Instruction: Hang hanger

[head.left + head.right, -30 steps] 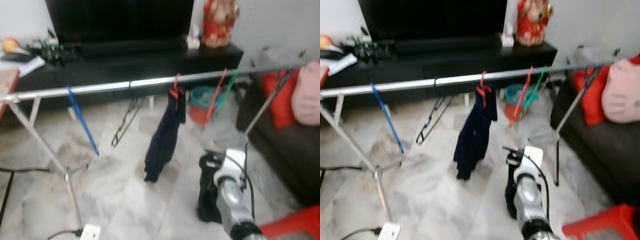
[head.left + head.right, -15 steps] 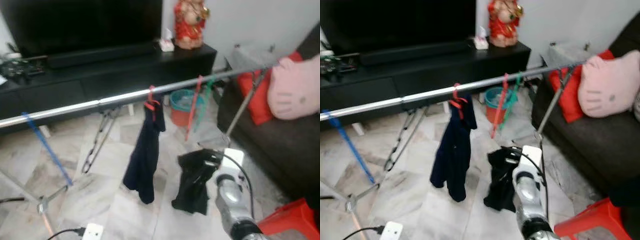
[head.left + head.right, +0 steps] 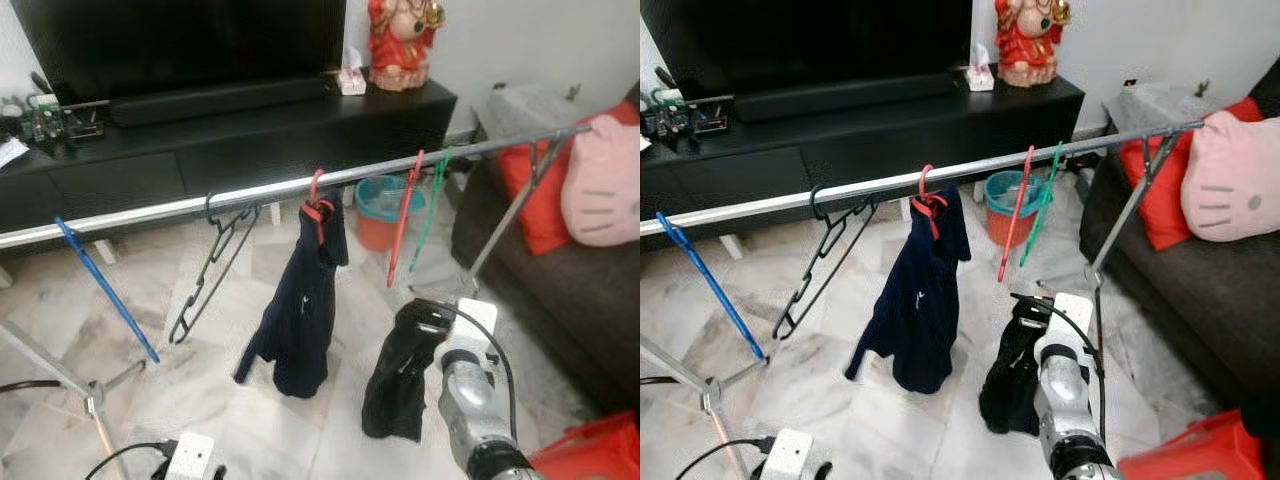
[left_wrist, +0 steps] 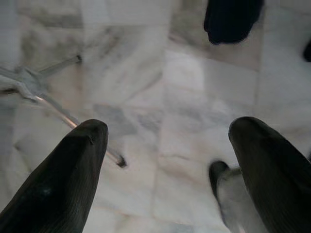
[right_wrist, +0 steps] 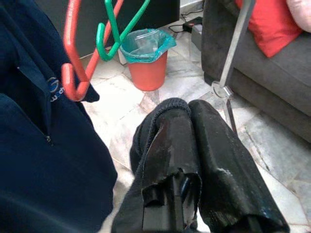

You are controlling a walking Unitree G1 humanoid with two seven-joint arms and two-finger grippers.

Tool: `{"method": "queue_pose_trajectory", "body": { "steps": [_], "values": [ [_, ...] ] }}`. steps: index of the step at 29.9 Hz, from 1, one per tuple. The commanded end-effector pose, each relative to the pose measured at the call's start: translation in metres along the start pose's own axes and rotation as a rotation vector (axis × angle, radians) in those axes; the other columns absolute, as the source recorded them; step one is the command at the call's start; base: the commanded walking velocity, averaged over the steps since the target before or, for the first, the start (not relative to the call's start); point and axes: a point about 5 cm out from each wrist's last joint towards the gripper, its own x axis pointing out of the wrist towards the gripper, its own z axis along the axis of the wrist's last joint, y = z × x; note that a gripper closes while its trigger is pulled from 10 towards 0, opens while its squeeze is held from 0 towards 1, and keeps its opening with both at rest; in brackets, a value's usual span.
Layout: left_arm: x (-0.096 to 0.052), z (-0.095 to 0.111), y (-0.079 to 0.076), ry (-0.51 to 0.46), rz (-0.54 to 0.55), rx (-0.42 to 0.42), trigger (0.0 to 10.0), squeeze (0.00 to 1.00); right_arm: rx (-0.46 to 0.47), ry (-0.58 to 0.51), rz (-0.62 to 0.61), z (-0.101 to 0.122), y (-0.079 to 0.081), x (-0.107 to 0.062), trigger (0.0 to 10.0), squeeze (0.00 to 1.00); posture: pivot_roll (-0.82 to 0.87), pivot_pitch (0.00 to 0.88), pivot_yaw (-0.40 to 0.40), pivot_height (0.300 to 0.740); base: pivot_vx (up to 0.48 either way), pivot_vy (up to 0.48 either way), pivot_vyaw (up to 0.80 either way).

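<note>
A silver clothes rail (image 3: pixel 260 190) crosses in front of me. On it hang a blue hanger (image 3: pixel 100 290), an empty black hanger (image 3: pixel 210 270), a red hanger carrying a navy garment (image 3: pixel 300 310), and an empty red hanger (image 3: pixel 403 225) beside a green hanger (image 3: pixel 432 210). My right gripper (image 5: pixel 188 109) is shut on a black garment (image 3: pixel 395 380), held low, below and in front of the red and green hangers. I cannot tell whether a hanger is inside the cloth. My left gripper (image 4: pixel 170 126) is open over the marble floor.
A black TV stand (image 3: pixel 250 130) with a red figurine (image 3: pixel 400 40) runs behind the rail. An orange bin (image 3: pixel 375 210) stands below it. To the right are a dark sofa (image 3: pixel 560 280) with cushions and a red stool (image 3: pixel 590 455). A rack leg (image 3: pixel 95 400) and my left gripper's white wrist are lower left.
The camera swung right and then partly back, and the picture is sharper now. My right gripper has kept hold of the black garment, at about the same low height.
</note>
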Motion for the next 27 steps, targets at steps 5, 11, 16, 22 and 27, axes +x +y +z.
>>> {"method": "queue_pose_trajectory", "body": {
  "steps": [5,11,16,22,27],
  "values": [
    [-0.010,0.061,0.029,-0.418,0.086,-0.008,10.0,0.00,0.005,-0.047,0.003,0.010,0.000,0.003,10.0,0.00,0.02,0.000,-0.038,0.740,0.000,0.000,0.00],
    [-0.024,0.123,0.030,-0.688,0.110,-0.002,10.0,0.00,0.003,-0.056,0.009,0.010,0.000,0.002,10.0,0.00,0.02,0.000,-0.038,0.740,0.000,0.000,0.00],
    [-0.048,0.164,0.040,-0.847,0.154,-0.028,10.0,0.00,0.006,-0.061,0.004,0.011,-0.003,0.002,10.0,0.00,0.02,0.000,-0.035,0.740,0.000,0.000,0.00],
    [-0.054,0.201,0.026,-0.930,0.059,-0.017,10.0,0.00,0.009,-0.058,0.000,0.010,-0.003,0.002,10.0,0.00,0.02,0.000,-0.033,0.740,0.000,0.040,0.00],
    [-0.048,0.208,0.017,-0.902,0.016,-0.062,10.0,0.00,0.021,-0.085,-0.002,0.015,-0.004,0.003,10.0,0.00,0.00,0.000,-0.020,0.740,0.000,0.249,0.00]
  ]
}}
